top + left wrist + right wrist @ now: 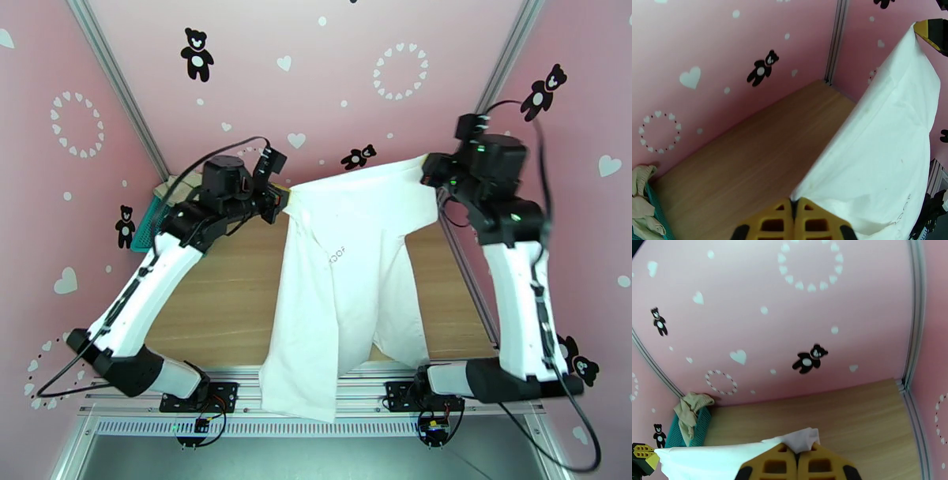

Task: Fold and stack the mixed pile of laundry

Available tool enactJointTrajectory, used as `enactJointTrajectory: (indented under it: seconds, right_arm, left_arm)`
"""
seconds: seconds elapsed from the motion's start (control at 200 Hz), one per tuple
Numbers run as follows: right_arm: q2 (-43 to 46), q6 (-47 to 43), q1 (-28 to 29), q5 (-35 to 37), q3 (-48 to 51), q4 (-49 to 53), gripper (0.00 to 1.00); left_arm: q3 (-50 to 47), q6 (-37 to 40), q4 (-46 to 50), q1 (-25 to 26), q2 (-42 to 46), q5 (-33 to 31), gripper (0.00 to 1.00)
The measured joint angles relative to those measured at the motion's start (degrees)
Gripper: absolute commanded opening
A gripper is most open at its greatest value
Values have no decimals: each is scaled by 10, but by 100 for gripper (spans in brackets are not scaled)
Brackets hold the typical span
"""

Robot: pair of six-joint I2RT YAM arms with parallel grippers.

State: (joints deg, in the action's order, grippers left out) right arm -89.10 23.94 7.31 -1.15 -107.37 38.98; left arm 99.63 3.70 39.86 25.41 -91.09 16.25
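A white T-shirt (347, 276) with a tiny dark chest mark hangs stretched in the air between both arms, its lower part drooping past the table's near edge. My left gripper (280, 199) is shut on its left top corner, and its yellow fingers (811, 221) pinch the cloth (877, 150). At the right top corner my right gripper (430, 170) is shut on the shirt, with a tuft of white fabric (800, 439) between its yellow fingers (778, 465). A cream-beige garment (691, 407) is draped over the basket's rim at the far left.
A teal mesh basket (150, 221) stands at the table's back left corner, behind the left arm. The wooden table (229, 292) is bounded by pink walls with metal corner posts (118, 79) at the back.
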Motion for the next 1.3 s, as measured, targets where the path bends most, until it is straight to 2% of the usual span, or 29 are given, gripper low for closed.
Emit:
enactJointTrajectory:
  seconds: [0.03,0.065,0.105,0.13,0.18,0.225,0.29,0.345,0.436,0.536,0.661,0.776,0.846,0.896,0.981,1.071,1.136,1.241,1.302]
  right_arm:
    - [-38,-3,10,14,5,-6,0]
    - [-80,-4,21,29,6,-14,0]
    - [-134,-5,31,41,4,-28,18]
    - [-165,-2,38,46,-2,-33,36]
    - [-230,-4,44,48,-31,-35,50]
    - [-289,-4,46,47,-82,-23,55]
    - [-372,-5,46,46,-171,1,57]
    - [-406,-3,44,48,-202,11,59]
    - [-391,-3,40,51,-169,29,60]
    - [-299,3,35,51,-26,19,61]
    - [-139,31,32,50,179,7,62]
    - [0,56,37,47,363,-7,62]
    - [52,73,42,43,466,-9,62]
    - [70,87,47,38,530,-15,62]
    - [73,110,64,33,611,-15,61]
    - [73,135,96,31,652,-19,60]
    - [73,157,112,30,671,-37,57]
    - [74,187,114,47,681,-62,47]
    - [68,197,114,58,679,-75,37]
  left_arm:
    - [-10,-5,-5,-16,-27,13,6]
    - [-15,-11,-9,-32,-57,24,21]
    - [-16,-19,-17,-54,-104,35,38]
    - [-15,-22,-24,-63,-124,38,47]
    - [-5,-32,-29,-83,-173,40,65]
    - [10,-42,-30,-96,-214,39,73]
    - [24,-51,-32,-110,-254,35,86]
    - [20,-56,-30,-114,-263,26,91]
    - [-7,-65,-32,-107,-238,8,86]
    - [-70,-76,-30,-76,-172,-21,84]
    - [-150,-89,-28,19,-95,-65,86]
    - [-206,-111,-28,113,-86,-91,85]
    - [-227,-129,-21,145,-106,-99,71]
    - [-228,-133,-15,156,-132,-107,66]
    - [-228,-149,-19,161,-177,-116,65]
    - [-228,-157,-21,161,-208,-127,62]
    - [-228,-162,-25,161,-219,-139,52]
    - [-228,-171,-46,161,-226,-149,30]
    - [-228,-176,-58,161,-227,-154,19]
